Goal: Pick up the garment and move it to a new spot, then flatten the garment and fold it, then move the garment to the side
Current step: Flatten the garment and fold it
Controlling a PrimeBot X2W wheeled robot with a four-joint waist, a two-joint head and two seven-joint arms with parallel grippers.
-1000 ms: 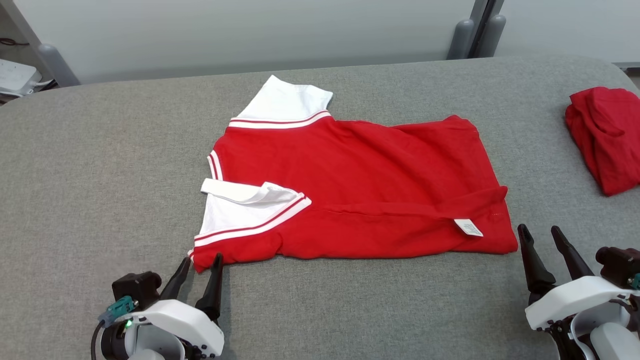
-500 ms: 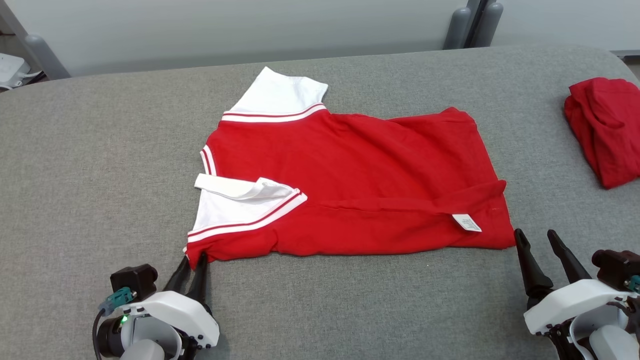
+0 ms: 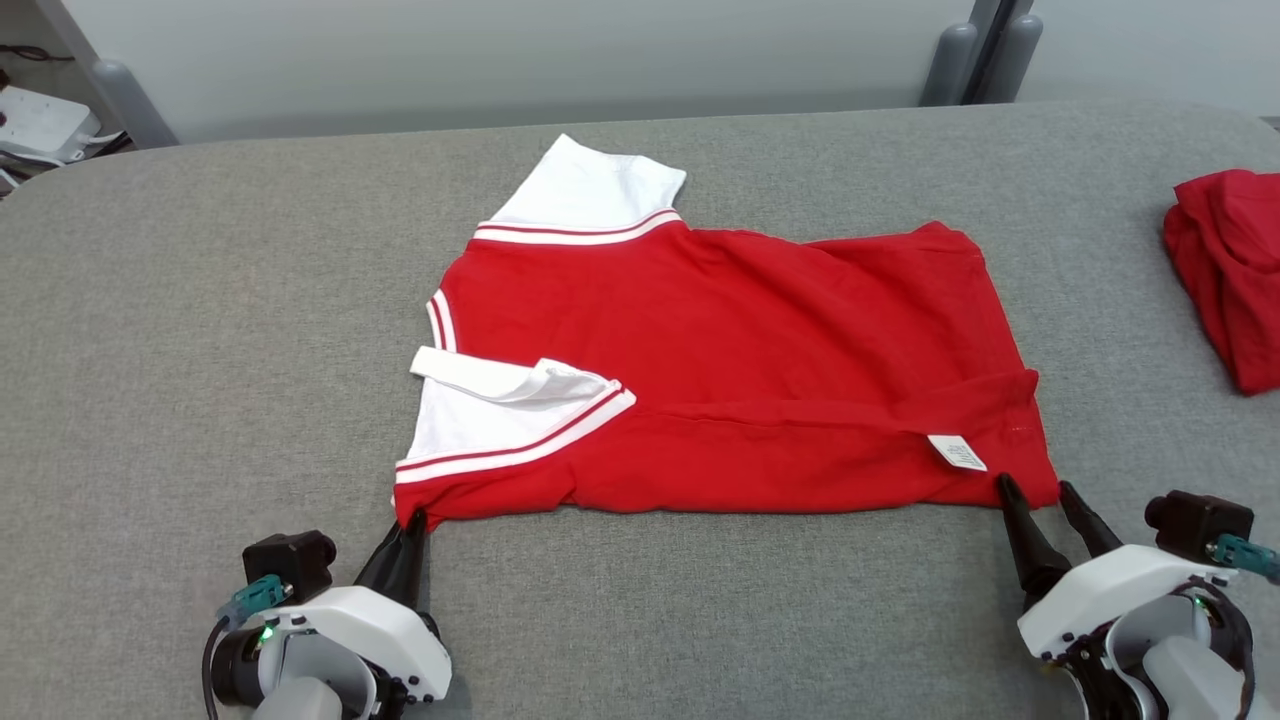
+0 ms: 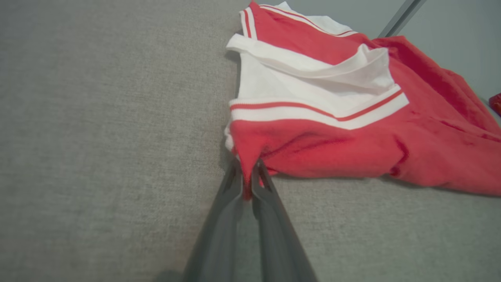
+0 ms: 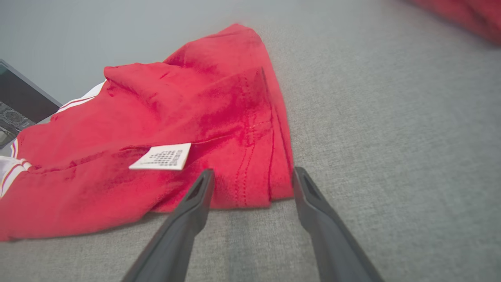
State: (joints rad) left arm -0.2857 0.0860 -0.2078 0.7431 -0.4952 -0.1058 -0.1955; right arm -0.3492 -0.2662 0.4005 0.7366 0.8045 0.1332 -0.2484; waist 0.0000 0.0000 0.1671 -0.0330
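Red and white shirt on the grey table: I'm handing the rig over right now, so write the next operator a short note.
Left gripper: shut on the near left corner of the shirt.
Right gripper: open, fingers straddling the near right hem corner beside the care label, not yet gripping.
Shirt: spread in the middle of the table; a second red garment sits at the right edge.
Done: shirt laid out, largely flat, one corner gripped.
Left: close the right gripper, probably fold next, then move the shirt aside.
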